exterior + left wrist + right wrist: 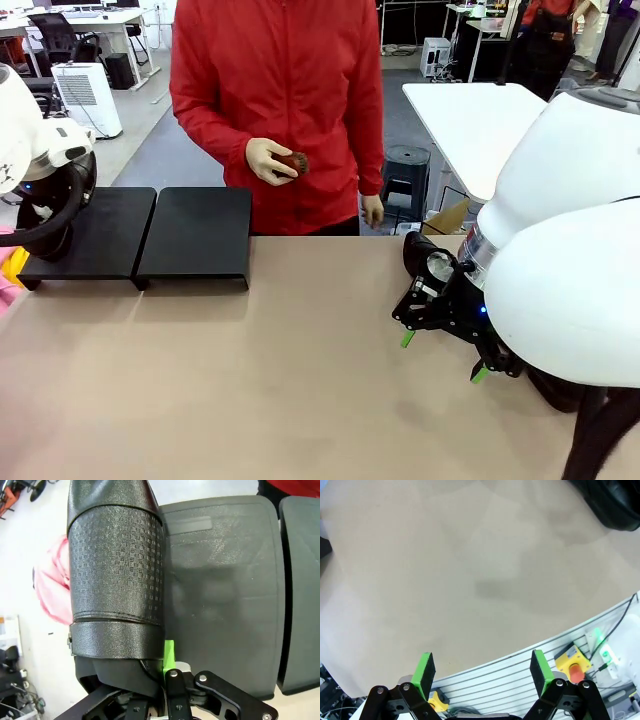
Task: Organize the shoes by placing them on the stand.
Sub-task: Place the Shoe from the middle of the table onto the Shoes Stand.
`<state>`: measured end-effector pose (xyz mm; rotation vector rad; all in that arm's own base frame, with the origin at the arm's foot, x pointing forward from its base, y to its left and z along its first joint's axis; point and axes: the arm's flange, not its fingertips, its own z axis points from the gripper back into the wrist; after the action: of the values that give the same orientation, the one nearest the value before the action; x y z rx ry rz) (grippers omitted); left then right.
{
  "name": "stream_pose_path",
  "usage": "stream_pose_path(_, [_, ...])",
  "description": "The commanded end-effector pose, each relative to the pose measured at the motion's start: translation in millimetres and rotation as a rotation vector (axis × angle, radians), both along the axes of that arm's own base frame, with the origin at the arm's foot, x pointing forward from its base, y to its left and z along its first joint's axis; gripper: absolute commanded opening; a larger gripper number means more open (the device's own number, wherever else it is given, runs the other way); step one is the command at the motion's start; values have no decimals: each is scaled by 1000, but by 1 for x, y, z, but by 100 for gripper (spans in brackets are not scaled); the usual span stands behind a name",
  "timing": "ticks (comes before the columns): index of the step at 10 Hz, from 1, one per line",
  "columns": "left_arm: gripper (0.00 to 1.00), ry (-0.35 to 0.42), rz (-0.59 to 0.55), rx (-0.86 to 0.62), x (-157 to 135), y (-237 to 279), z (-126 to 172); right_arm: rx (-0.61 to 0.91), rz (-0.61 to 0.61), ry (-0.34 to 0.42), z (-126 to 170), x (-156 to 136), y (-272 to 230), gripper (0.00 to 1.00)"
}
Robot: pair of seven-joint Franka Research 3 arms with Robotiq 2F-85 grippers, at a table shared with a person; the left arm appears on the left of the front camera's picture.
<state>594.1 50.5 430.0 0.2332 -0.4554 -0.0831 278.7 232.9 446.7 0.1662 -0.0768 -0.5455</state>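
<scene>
Holding, left gripper (120, 655): closed on a shoe (115, 565). One green pad (169, 652) presses against the shoe's side, and the other finger is hidden behind the leather.
Shoe in the grip: black, with a grid-textured upper and a stitched band. It lies along the fingers over the outer edge of the stand (225, 580); whether it touches the panel cannot be told.
Stand: two matte-black panels side by side on the table (300, 390), toward its far left. The left arm's wrist (50, 215) hangs over the outer panel and hides part of it.
Beside the stand: a pink thing (50, 590) lies past the outer side, beyond the held shoe.
Right gripper (482, 672): jaws spread wide with nothing between them and the green pads over bare table. It is well apart from the stand, toward the table's other side.
Second shoe (612, 502): a glossy black form just behind the right gripper, well apart from the stand. In the front view the gripper and the white arm casing partly cover it (418, 252).
Person (280, 90): in a red jacket at the far side of the table, just behind the stand's inner panel. One hand (268, 160) holds a small brown round object (292, 163) in front of the body, beyond the table's far edge. The other hand (372, 210) hangs at the table's far edge, between the stand and the second shoe.
</scene>
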Motion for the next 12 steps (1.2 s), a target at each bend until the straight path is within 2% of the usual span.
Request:
stream_pose_path(1, [0,-22,5,-9,8,0,4,-9,-12,0,1,-1,1,100])
stream_pose_path(4, [0,-14,3,-17,11,3,-1,-9,-12,0,1,-1,1,100])
stream_pose_path(5, [0,10,4,-23,10,4,-2,-9,-12,0,1,-1,1,100])
stream_pose_path(6, [14,18,14,-26,10,6,-1,-9,-12,0,1,-1,1,100])
stream_pose_path(8, [52,13,12,-32,8,7,2,-9,-12,0,1,-1,1,100])
stream_pose_path(12, [52,-43,38,-47,-6,6,18,-9,-12,0,1,-1,1,100])
